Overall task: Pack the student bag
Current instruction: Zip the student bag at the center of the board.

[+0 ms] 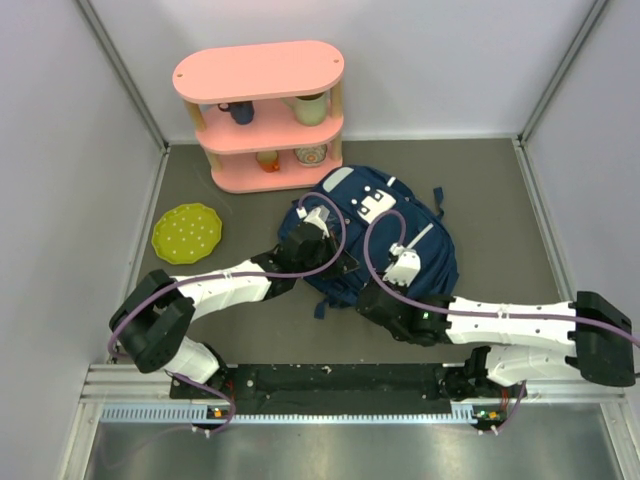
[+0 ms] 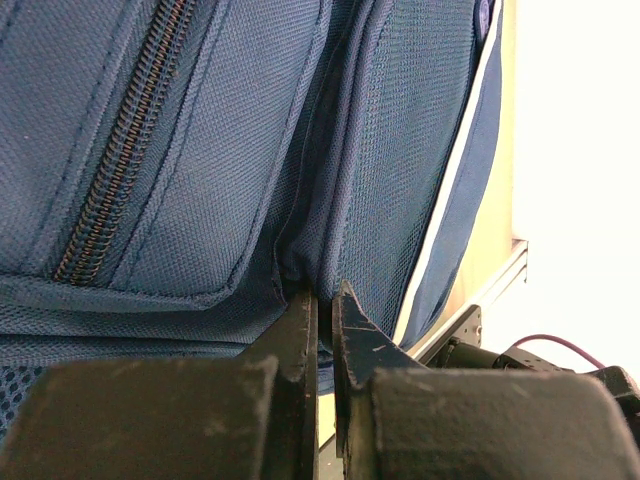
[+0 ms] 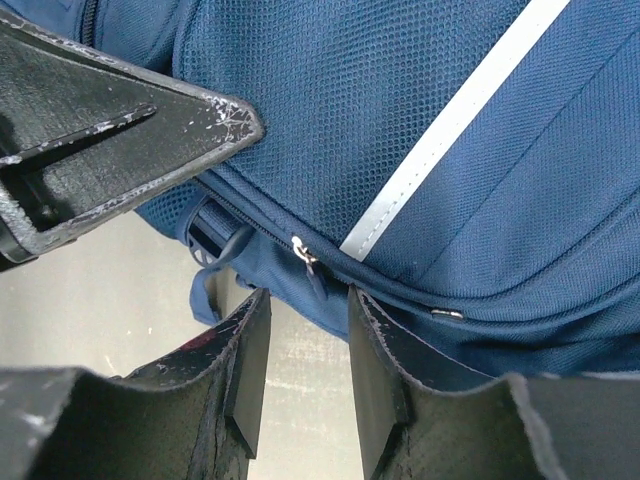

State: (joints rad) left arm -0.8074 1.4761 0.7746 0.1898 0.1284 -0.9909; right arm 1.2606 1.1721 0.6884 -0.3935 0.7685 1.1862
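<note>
The student bag [image 1: 385, 215], navy with grey stripes and white patches, lies flat on the grey table, mid-right. My left gripper [image 1: 312, 240] is at the bag's left edge. In the left wrist view it [image 2: 325, 300] is shut on a fold of the bag's fabric [image 2: 200, 150] beside a zip. My right gripper [image 1: 397, 258] is over the bag's near side. In the right wrist view it [image 3: 308, 300] stands open just below the bag [image 3: 400, 100], with a small zip pull [image 3: 314, 268] hanging just above the gap between its fingertips, untouched.
A pink two-tier shelf [image 1: 260, 110] holding cups stands at the back left. A yellow-green dotted plate [image 1: 187, 233] lies on the table to the left. White walls close in both sides. A black scuffed wedge-shaped part [image 3: 130, 150] crosses the right wrist view's upper left.
</note>
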